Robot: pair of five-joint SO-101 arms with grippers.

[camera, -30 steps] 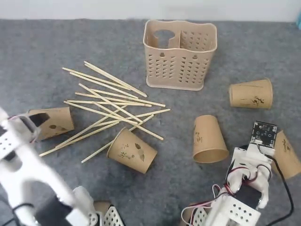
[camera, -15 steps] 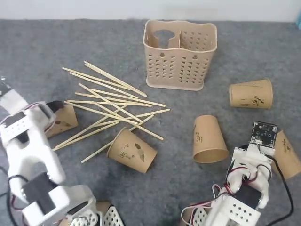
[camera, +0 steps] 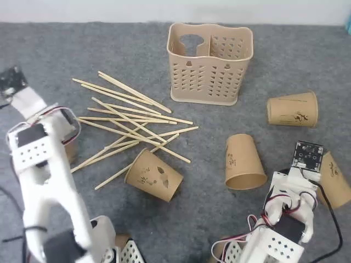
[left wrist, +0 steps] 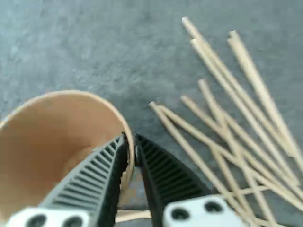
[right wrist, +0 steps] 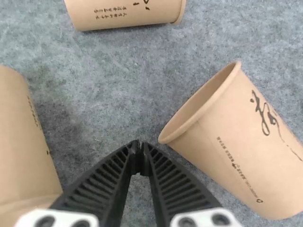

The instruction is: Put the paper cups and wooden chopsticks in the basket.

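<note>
While the left jaws are pinching the rim of one paper cup (left wrist: 47,142), one finger inside its mouth and the other outside against the wall, the step in hand is looking like a lift and carry to the basket (camera: 204,82). That basket is standing upright at the far side of the counter (camera: 307,55), well apart from this cup. Whether the cup is touching the counter, I cannot tell.

Doing this well is calling, I judge, for a firm but gentle squeeze, since thin paper is prone to buckling under too much pressure and slipping under too little. A slow rise is advisable, because the wooden chopsticks (camera: 131,118) are lying fanned and crossed just beside the cup, and a dragged cup could be scattering them. Arriving over one compartment base down and releasing low is looking safest.

The basket is showing two compartments split by a divider, and nothing is showing inside either, though their floors are hidden. The gripped cup is looking empty. Four more are lying on their sides: a second cup (camera: 153,175) beside the sticks' near ends, a third cup (camera: 243,161) mid-counter, a fourth cup (camera: 292,108) right of the basket, and a fifth cup (right wrist: 236,142), whose open mouth is lying just beside the right jaws, which are resting closed on nothing.
</note>
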